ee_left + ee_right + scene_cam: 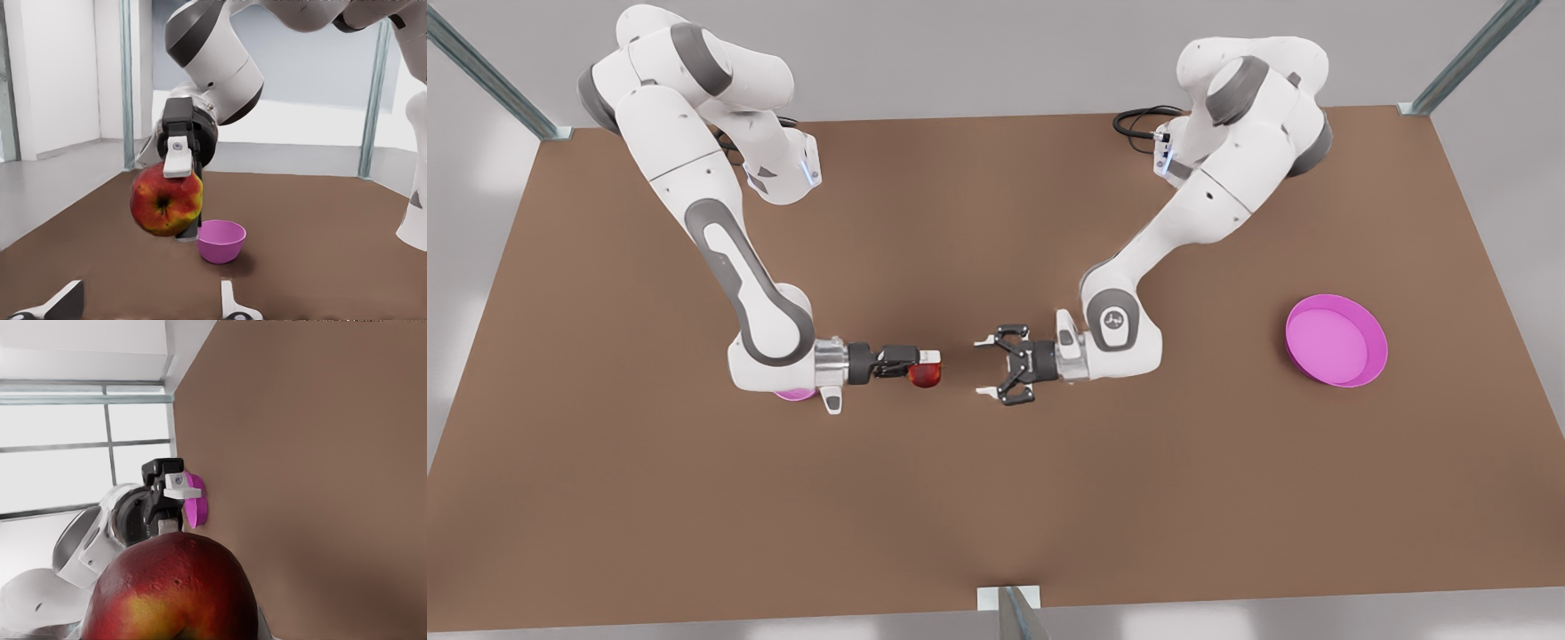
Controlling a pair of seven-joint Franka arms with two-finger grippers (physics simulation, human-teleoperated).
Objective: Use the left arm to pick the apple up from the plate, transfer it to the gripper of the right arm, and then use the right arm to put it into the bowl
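Note:
The red and yellow apple [925, 375] hangs above the table's middle, with my right gripper [927, 365] shut on it at the front view's left. A short gap away, my left gripper [983, 365] faces it, open and holding nothing. In the left wrist view the apple [163, 200] sits between the right gripper's fingers [177, 157], and the small pink bowl [221, 241] stands on the table below. The bowl [791, 394] peeks out from under the right arm's wrist. The magenta plate [1336, 340] lies bare at the front view's right. The apple [173, 593] looms close in the right wrist view.
The brown table [996, 498] has metal posts at its far corners [1449, 80] and a bracket at the front edge [1009, 604]. A black cable [1138, 120] loops by the left arm's base.

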